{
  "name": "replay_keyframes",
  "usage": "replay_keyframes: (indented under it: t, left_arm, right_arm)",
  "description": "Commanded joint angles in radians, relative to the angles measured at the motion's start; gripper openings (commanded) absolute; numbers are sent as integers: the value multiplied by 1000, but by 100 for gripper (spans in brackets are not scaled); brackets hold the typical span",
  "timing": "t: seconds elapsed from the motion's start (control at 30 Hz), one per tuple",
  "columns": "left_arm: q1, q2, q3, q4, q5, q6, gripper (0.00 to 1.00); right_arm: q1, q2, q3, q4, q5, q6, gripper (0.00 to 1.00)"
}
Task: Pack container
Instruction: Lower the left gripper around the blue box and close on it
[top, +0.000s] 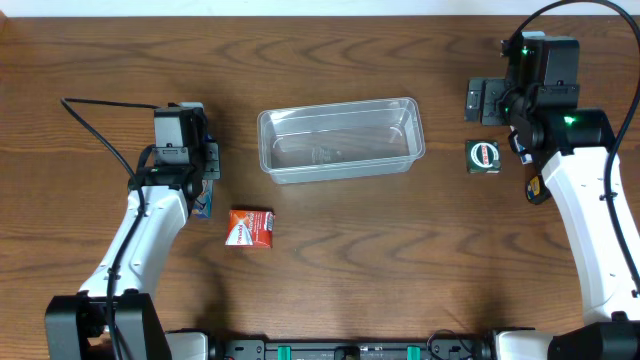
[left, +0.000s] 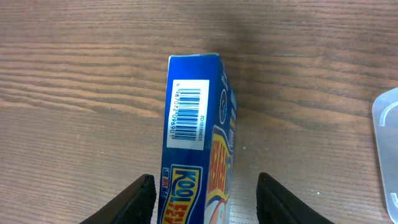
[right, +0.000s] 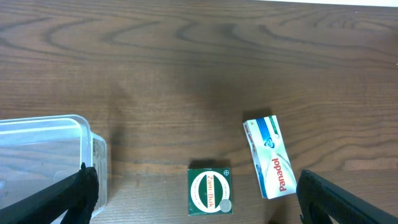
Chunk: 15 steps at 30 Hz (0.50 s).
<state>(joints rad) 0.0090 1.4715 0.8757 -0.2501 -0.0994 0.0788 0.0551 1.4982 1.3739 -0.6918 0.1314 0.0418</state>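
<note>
The clear, see-through container (top: 340, 140) lies in the middle of the table with nothing in it; its corner shows in the left wrist view (left: 388, 143) and its end in the right wrist view (right: 43, 155). My left gripper (left: 205, 180) straddles a blue Kool Fever box (left: 196, 124) standing on its long edge, with a narrow gap at the left finger (left: 140, 199) and a wider one at the right, so it is open. In the overhead view this gripper (top: 205, 188) is left of the container. My right gripper (top: 487, 100) hangs wide open, holding nothing.
A red-orange box (top: 250, 228) lies in front of the container's left end. A green Zam-Buk box (right: 209, 191) and a white Panadol box (right: 269, 157) lie on the table to the right of the container, below the right gripper.
</note>
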Motion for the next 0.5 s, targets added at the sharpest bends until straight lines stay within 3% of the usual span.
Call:
replay_keyframes:
  t: [0.0,0.4,0.47]
  left_arm:
    - [16,11,16,2,10,0,53]
    - [55,25,16,9,86,0,51]
    - [55,24,16,10,85,0,45]
  right_arm:
    - [-3,-7,6,0,7,10,99]
    - [-3,-7,6,0,7,10,99]
    - [-3,-7,6,0,7,10,99]
